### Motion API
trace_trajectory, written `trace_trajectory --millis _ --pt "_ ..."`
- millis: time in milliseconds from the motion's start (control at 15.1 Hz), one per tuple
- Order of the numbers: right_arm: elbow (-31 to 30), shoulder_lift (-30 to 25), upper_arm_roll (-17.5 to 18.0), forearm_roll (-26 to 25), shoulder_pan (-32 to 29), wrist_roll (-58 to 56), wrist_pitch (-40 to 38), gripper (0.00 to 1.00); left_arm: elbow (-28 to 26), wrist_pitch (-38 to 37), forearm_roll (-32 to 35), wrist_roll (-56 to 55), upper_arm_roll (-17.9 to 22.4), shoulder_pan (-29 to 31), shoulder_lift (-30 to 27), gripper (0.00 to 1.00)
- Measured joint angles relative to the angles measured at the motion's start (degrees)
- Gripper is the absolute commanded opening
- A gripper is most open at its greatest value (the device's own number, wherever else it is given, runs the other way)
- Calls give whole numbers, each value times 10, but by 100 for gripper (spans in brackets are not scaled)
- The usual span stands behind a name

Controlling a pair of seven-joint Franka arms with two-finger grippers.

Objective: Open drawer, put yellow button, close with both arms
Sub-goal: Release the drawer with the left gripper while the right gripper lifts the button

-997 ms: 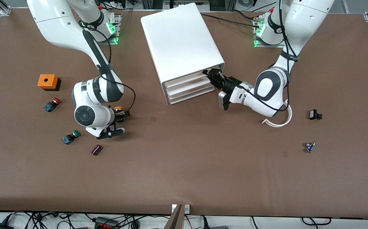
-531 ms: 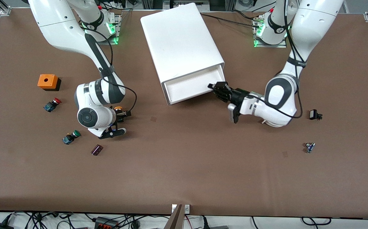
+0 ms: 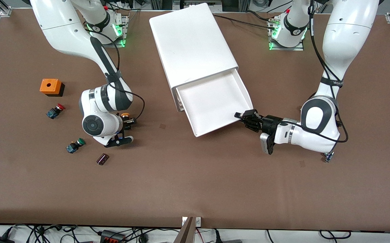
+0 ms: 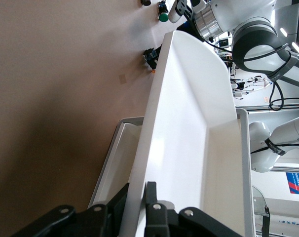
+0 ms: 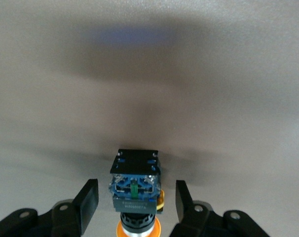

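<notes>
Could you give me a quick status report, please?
Left claw shut on drawer front, drawer pulled out. Right claw open around yellow button on table. Nothing blocking.

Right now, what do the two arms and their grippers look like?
Both arms are glossy white with rounded shells and black joint bands. Thin black cables run along each forearm. Left gripper and right gripper are black with two fingers. Green lights glow at both bases.

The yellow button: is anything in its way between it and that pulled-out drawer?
Nothing visible stands between them. The yellow button sits on bare table between the right end effector's fingers, and only a small dark mark on the table lies toward the drawer, which is open and empty. The left end effector holds the drawer's front edge.
</notes>
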Motion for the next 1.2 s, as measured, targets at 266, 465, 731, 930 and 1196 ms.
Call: trace_trajectory --millis 266,465,731,930,1196 --pt "0 -1 0 0 0 0 0 0 2 10 6 0 0 -1 2 100" --pt "5 -2 0 0 1 0 0 0 12 1 25 -29 0 -1 -1 100" --pt "50 -37 0 0 1 10 -34 0 31 -17 111 -153 -1 -2 -40 100" --pt "127 -65 -2 1 1 30 -119 0 41 -20 225 -246 -5 -8 -83 100" --pt "223 -75 -2 3 2 92 -196 0 80 -32 414 -304 -9 -27 -108 100"
